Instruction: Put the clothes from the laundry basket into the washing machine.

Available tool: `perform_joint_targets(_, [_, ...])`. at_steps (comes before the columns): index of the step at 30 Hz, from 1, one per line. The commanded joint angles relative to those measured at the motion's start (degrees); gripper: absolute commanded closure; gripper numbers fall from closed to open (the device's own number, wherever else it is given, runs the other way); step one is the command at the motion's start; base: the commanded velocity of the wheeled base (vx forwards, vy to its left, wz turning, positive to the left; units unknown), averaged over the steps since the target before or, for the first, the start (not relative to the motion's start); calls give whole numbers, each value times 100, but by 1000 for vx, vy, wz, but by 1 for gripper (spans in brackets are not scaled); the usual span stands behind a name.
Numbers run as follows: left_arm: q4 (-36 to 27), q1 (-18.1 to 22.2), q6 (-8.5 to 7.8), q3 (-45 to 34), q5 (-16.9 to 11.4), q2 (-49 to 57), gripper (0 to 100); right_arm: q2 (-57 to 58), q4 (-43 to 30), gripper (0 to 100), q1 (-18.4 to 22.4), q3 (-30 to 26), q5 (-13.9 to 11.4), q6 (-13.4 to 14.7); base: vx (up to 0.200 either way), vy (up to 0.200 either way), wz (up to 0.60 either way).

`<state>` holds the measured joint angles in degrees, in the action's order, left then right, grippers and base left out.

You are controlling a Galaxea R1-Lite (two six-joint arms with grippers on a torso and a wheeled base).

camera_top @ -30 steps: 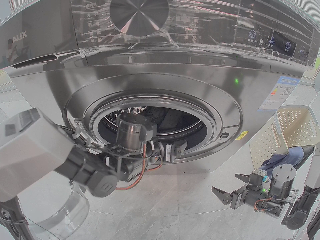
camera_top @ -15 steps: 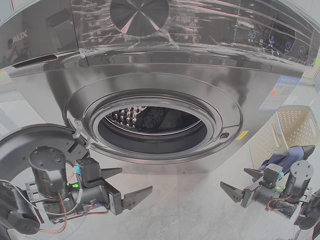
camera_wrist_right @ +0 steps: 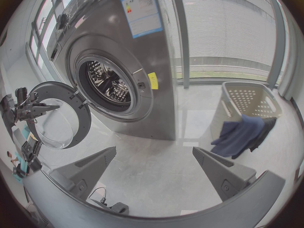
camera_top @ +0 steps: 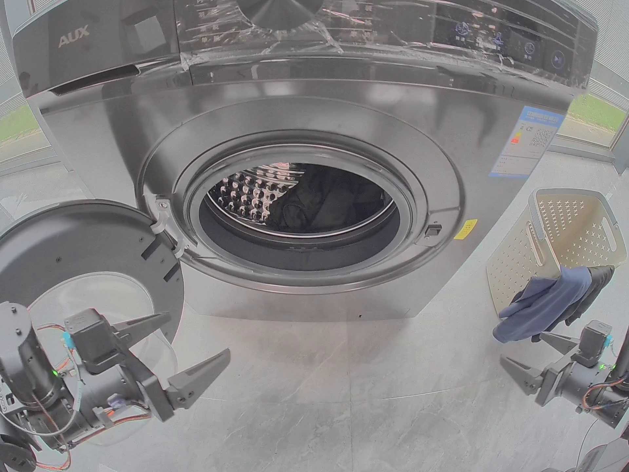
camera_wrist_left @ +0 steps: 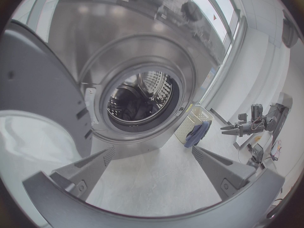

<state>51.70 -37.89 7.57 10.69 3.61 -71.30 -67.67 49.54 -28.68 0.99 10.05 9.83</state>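
Right gripper (camera_top: 524, 351), spread and empty, hovers beside the blue garment (camera_top: 540, 303) draped over the laundry basket (camera_top: 569, 195) rim. It should pinch a thick fold and lift clear before swinging to the open washing machine (camera_top: 314, 109); left gripper (camera_top: 199, 334) hangs released.

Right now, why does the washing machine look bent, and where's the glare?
Head view: wide lens bows the washing machine; its film-wrapped control panel catches bright streaks. Wrist views: round fisheye frames, dark corners, daylight sheen on the machine's steel front.
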Motion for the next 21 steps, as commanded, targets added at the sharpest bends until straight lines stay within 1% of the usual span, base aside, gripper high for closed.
perform_joint_targets(1, [-46,528,-28,-489,61,1426,0,1757,-867,0,961,-99,-20,-156,-200,0,0])
perform_joint_targets(4, [-134,721,-19,-691,26,1962,0,2504,-1351,0,1339,-99,-46,-279,-200,0,0])
perform_joint_targets(9, [-433,1170,-36,-1016,26,2665,0,3436,-1940,0,1752,-99,-73,-306,-200,0,0])
perform_joint_targets(10, [-468,1196,-36,-1034,35,2727,0,3506,-1975,0,1787,-99,-73,-315,0,0,0])
perform_joint_targets(11, [-644,1293,-45,-1069,79,2964,0,3735,-2115,0,1902,-99,-73,-341,0,0,0])
perform_joint_targets(13, [-969,1425,-45,-1069,79,3298,0,4034,-2309,0,2042,-99,-82,-446,0,0,0])
perform_joint_targets(14, [-1197,1548,-45,-1069,79,3553,0,4227,-2449,0,2139,-99,-134,-508,0,0,0])
perform_joint_targets(15, [-1259,1583,-45,-1069,79,3623,0,4271,-2493,0,2157,-99,-152,-517,0,0,0])
perform_joint_targets(16, [-1575,1767,-54,-1069,79,3957,0,4508,-2687,0,2297,-99,-266,-569,0,0,0])
perform_joint_targets(18, [-2050,1978,-54,-1069,52,4414,0,4833,-2942,0,2491,-90,-380,-622,0,0,0])
perform_joint_targets(21, [-2744,2268,-45,-1069,26,5074,0,5317,-3486,0,2781,-99,-451,-728,0,-200,0])
